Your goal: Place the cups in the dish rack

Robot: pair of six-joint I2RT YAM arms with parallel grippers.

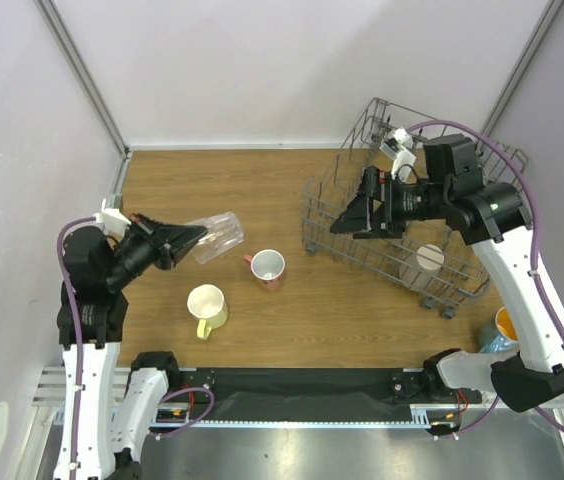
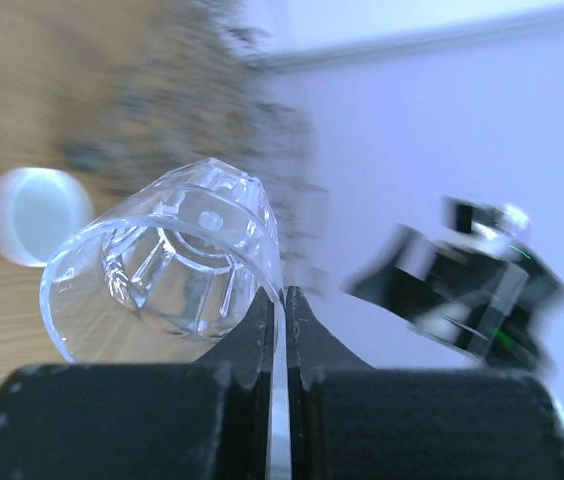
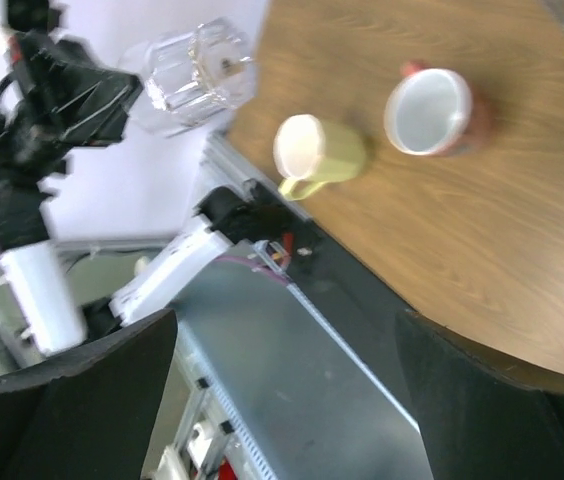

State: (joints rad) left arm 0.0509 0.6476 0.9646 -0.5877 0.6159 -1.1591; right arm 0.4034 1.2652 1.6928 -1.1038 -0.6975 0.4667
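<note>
I've got L gripper [image 2: 282, 303] clamped on the glass [image 2: 162, 265] wall by the rim — light, slick, fragile, so gentle squeeze — R gripper [image 1: 346, 218] jaws apart, empty.

Wooden tabletop [image 1: 262, 190] enclosed by pale walls [image 1: 262, 60]; black strip [image 1: 302, 385] at 6 o'clock; orange object [image 1: 505, 322], possibly a bowl, at 4 o'clock.

One yellow mug [image 1: 207, 303], one pink mug [image 1: 268, 266], one glass [image 1: 217, 236], one beige cup [image 1: 430, 258], one rack [image 1: 367, 262]
</note>
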